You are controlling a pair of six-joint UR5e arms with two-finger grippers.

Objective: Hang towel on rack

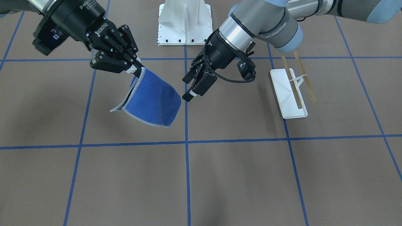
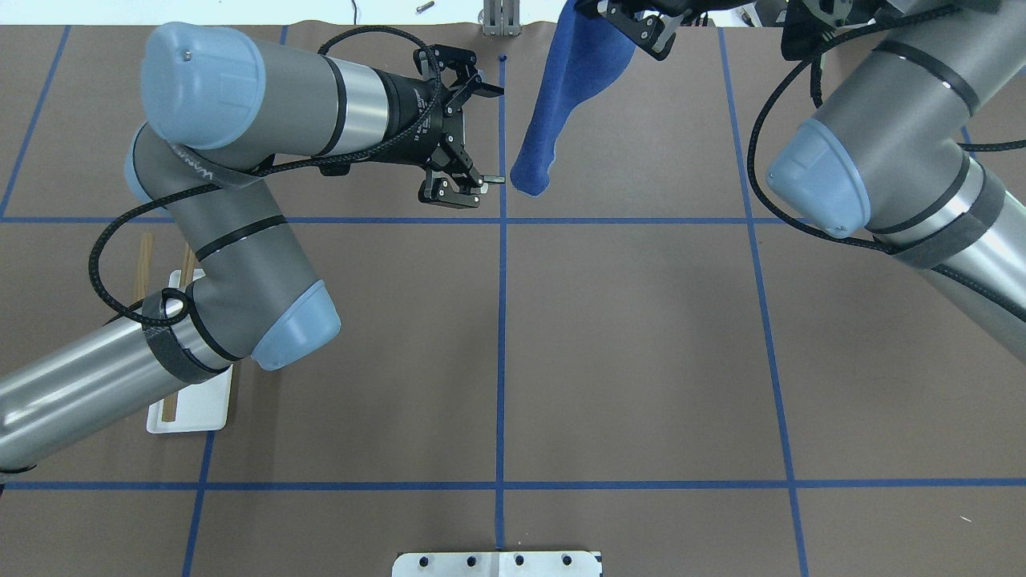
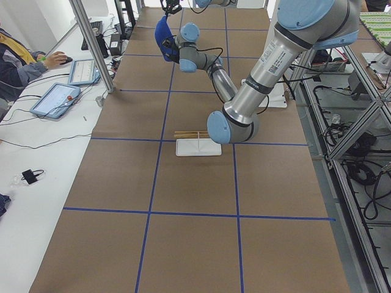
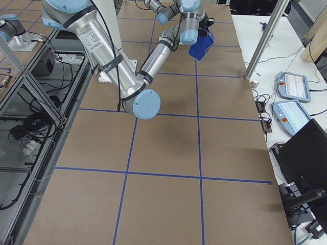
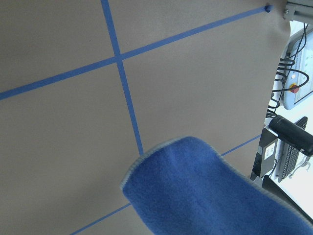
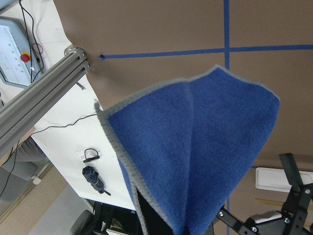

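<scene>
Right gripper (image 1: 135,69) clamps towel (image 1: 154,97) corner, aloft near far edge; left gripper (image 2: 489,135) spread wide beside it (rack (image 1: 287,94) well apart, toward left edge)

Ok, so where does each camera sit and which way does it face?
Front-facing: across the table, facing the robot; both arms, right pincer holding towel.
Overhead: behind the robot, looking forward, down; both arms, left pincer open.
Exterior left: table end; left arm near.
Exterior right: opposite end; right arm near.
Left wrist: towards towel, table; no arm.
Right wrist: along hanging towel; left gripper.
All show the towel.
</scene>
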